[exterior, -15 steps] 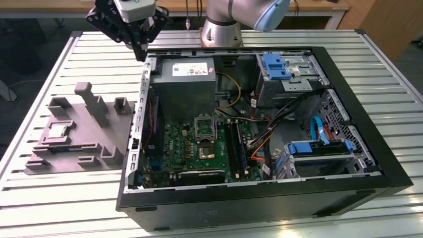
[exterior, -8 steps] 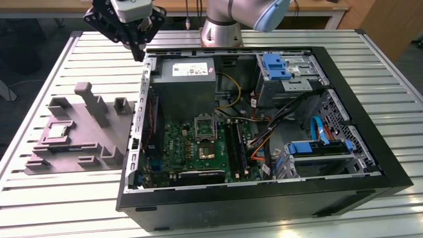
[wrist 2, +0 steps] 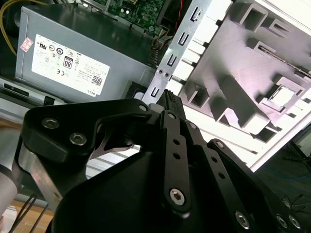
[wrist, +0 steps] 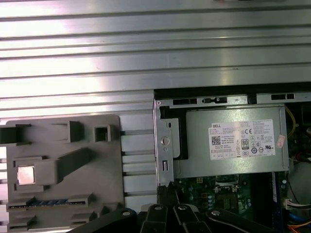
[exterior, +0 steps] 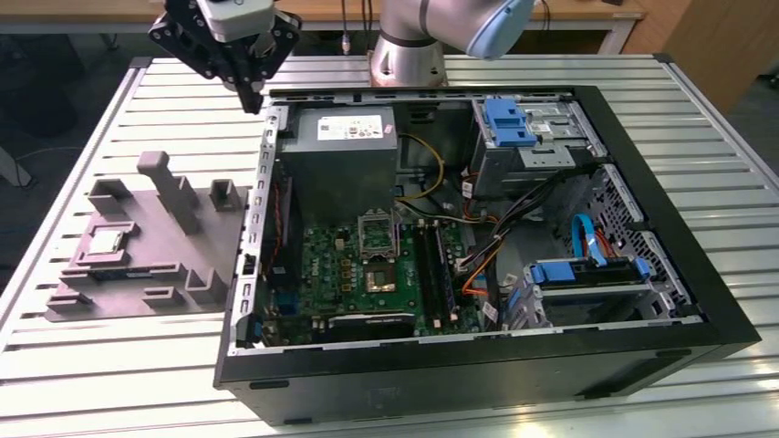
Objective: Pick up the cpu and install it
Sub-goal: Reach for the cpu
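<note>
- The fingers (exterior: 252,96) are pressed together with nothing between them. The tips point down over the corner of the open PC case (exterior: 487,374) that's far from the camera, on the exterior view's left.
- The cpu (exterior: 104,240) isn't picked up yet. It lies flat, pale silvery top up, in a square pocket of the grey moulded tray (exterior: 146,274).
- That puts it well apart from the fingers, out to the exterior view's left of them and nearer the camera. Nothing is touching it.
- Both wrist views agree: the cpu (wrist 2: 281,94) sits in its pocket, a good way out from the fingers (wrist 2: 170,104). In the first wrist view the cpu (wrist: 25,175) is off to one side of the fingers (wrist: 168,199).
- The tray rests on the slatted aluminium worktop (exterior: 122,365), just beside the case wall.
- Closest thing to the fingers inside the case is the grey power supply (exterior: 347,151), label side up, just beside the tips.
- Further from the fingers is the green motherboard (exterior: 335,265). It has 1 silvery metal socket frame (exterior: 378,233) and 1 darker square chip (exterior: 381,278) just past it.
</note>
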`<state>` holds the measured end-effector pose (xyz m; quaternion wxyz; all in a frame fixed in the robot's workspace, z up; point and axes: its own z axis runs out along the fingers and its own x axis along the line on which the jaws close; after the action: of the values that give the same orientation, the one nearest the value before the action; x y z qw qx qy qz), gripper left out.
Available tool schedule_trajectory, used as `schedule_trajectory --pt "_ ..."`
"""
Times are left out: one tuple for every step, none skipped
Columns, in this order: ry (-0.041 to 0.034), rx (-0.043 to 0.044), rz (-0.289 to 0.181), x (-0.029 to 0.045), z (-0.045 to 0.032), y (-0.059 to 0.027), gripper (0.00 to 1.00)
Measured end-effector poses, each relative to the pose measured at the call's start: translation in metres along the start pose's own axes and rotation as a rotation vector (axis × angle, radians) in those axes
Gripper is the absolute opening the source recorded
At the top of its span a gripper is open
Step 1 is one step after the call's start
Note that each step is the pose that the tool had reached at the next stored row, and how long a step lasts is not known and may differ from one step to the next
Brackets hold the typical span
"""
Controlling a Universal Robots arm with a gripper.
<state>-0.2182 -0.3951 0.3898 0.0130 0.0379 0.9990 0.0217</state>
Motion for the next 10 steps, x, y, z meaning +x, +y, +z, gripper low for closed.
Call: schedule_trajectory --pt "0.0000 0.0000 0.000 0.0005 0.0000 0.0000 0.11" --pt "0.0000 0.0001 0.000 0.0010 0.0000 -0.0001 0.11" --pt "0.0000 0.0000 0.000 0.0014 0.0000 -0.0001 0.11" --pt "-0.0001 0.0000 0.000 0.0019 0.0000 -0.0001 0.11" --pt "0.0000 0.0000 0.000 0.0023 0.0000 -0.0002 0.11" --pt "0.0000 0.0000 0.000 0.0028 0.0000 -0.0002 0.11" --pt "0.0000 0.0000 0.000 0.0033 0.0000 -0.0003 0.11" --pt "0.0000 0.0001 0.000 0.0040 0.0000 -0.0003 0.11" --pt "0.0001 0.0001 0.000 0.0049 0.0000 -0.0004 0.11" --pt "0.0000 0.0001 0.000 0.0058 0.0000 -0.0004 0.11"
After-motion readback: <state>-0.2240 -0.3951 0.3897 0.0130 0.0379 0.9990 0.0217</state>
